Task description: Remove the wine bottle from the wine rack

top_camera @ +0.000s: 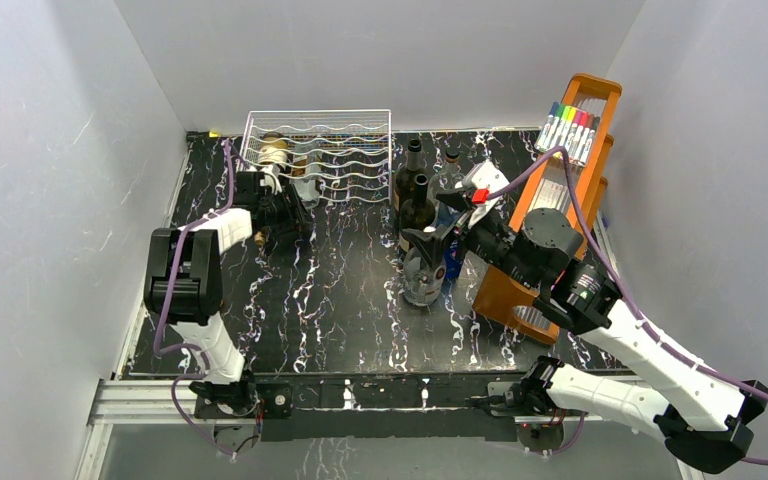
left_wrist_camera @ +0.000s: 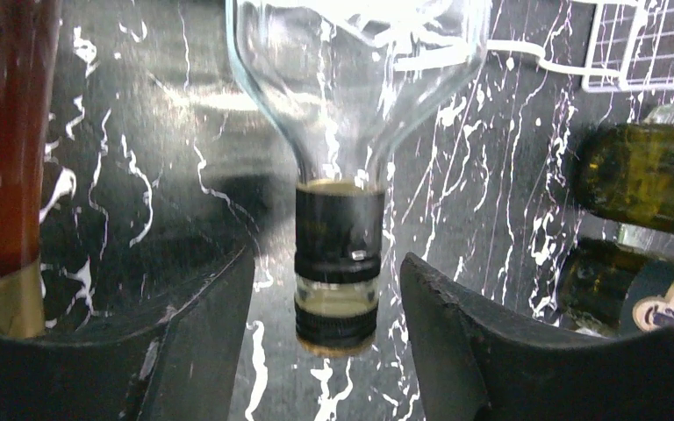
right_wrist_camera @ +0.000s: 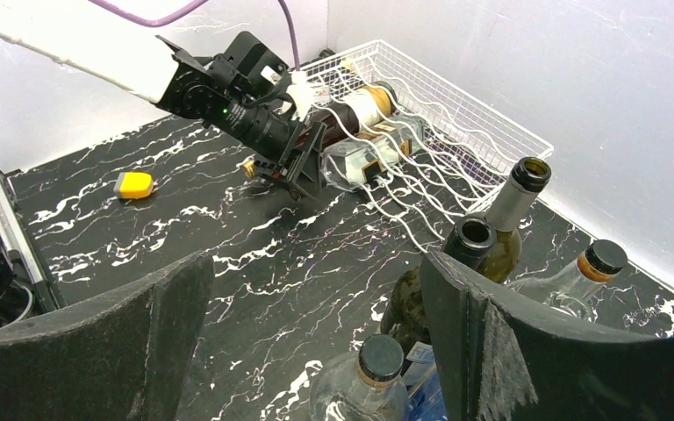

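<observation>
The silver wire wine rack (top_camera: 345, 150) stands at the back of the table; it also shows in the right wrist view (right_wrist_camera: 469, 118). A clear wine bottle (left_wrist_camera: 351, 79) with a black-capped neck lies in its lower row, neck pointing out. My left gripper (left_wrist_camera: 329, 329) is open, one finger on each side of that neck with gaps on both sides; it also shows in the top view (top_camera: 298, 205). A dark brown bottle (top_camera: 275, 152) lies in the rack beside it. My right gripper (right_wrist_camera: 316, 289) is open and empty, hovering over standing bottles.
Several bottles stand mid-table: two green ones (top_camera: 417, 195), a clear black-capped one (right_wrist_camera: 377, 368) and another clear one (right_wrist_camera: 592, 272). An orange wooden rack (top_camera: 560, 200) with coloured markers stands at the right. A small yellow object (right_wrist_camera: 134, 184) lies on the left.
</observation>
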